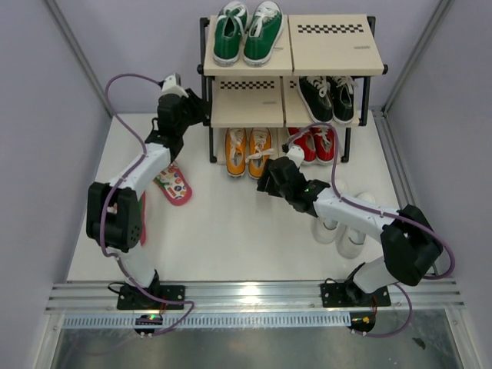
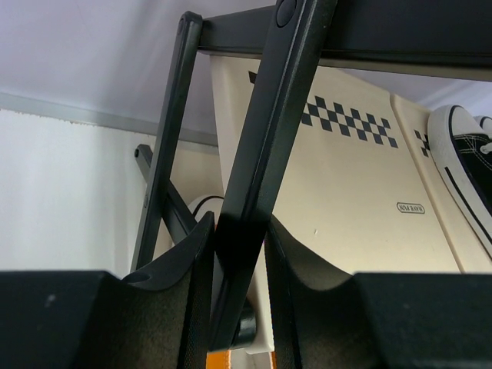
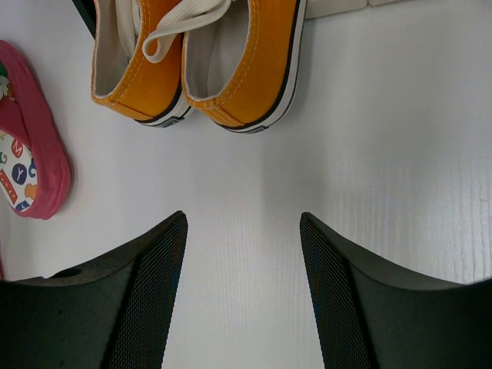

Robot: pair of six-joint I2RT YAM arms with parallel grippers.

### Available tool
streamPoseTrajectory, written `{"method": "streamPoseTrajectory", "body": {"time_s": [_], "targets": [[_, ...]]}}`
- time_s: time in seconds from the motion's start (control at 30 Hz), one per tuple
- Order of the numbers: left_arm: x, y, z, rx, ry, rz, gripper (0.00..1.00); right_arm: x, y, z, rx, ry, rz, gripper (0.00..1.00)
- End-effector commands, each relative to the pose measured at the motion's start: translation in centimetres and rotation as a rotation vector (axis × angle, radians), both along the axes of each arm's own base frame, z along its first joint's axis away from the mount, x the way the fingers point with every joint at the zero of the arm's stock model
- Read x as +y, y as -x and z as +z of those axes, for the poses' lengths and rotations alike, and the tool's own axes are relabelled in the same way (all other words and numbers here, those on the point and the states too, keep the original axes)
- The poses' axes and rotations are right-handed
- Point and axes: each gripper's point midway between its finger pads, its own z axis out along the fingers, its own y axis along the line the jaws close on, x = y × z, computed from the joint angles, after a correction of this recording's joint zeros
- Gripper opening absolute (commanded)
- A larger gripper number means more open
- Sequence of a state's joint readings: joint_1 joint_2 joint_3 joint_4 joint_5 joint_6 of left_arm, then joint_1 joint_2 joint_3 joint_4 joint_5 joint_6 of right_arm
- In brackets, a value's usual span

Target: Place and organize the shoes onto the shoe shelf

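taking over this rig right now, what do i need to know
Grippers: left gripper is shut on the shoe shelf, on its left frame post. The right gripper is open and empty, above the table in front of the orange sneakers.
Shoes: orange sneakers in the bottom left bay, heels poking out. The pink flip-flops are on the table left of the shelf, the white sneakers on the table under the right arm.
On the shelf: the green, black, red and orange pairs.
Left: flip-flops, white sneakers.
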State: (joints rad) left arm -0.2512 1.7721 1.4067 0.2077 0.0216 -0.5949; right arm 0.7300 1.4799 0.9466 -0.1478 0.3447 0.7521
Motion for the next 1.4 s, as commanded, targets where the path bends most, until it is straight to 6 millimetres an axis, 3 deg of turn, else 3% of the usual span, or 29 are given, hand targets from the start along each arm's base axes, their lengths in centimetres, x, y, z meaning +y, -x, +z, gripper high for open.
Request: {"method": "streamPoseTrajectory", "body": {"time_s": [0.0,0.23,0.37,0.6,0.83,1.0,1.17,1.37], "targets": [[-0.8,2.7,1.9,0.006,0.084,-0.028,0.22,0.0,-0.9,0.0,-0.052,0.026,0.013,0.65],[-1.8,4.1,2.3,0.005,0.062,-0.046,0.21,-1.0,-0.9,-1.5,-0.060,0.091,0.011,0.65],[-1.6,4.6,2.2,0.018,0.062,-0.039,0.21,-0.4,-1.3,-2.3,-0.065,0.102,0.039,0.65],[-1.5,5.3,1.1,0.045,0.040,-0.050,0.22,1.2,-3.9,-2.6,-0.090,0.114,0.022,0.64],[-1.7,5.5,-0.2,0.078,0.027,-0.064,0.22,2.0,-6.2,-2.7,-0.137,0.148,0.007,0.45],[-1.6,5.5,-0.2,0.077,0.013,-0.063,0.22,1.3,-7.5,-2.6,-0.158,0.164,-0.016,0.35],[-1.5,5.5,-0.4,0.078,0.006,-0.063,0.22,0.4,-8.9,-3.1,-0.136,0.173,-0.033,0.32],[-1.6,5.4,-0.8,0.080,-0.001,-0.066,0.22,1.2,-10.1,-2.5,-0.151,0.184,-0.005,0.32]]}}
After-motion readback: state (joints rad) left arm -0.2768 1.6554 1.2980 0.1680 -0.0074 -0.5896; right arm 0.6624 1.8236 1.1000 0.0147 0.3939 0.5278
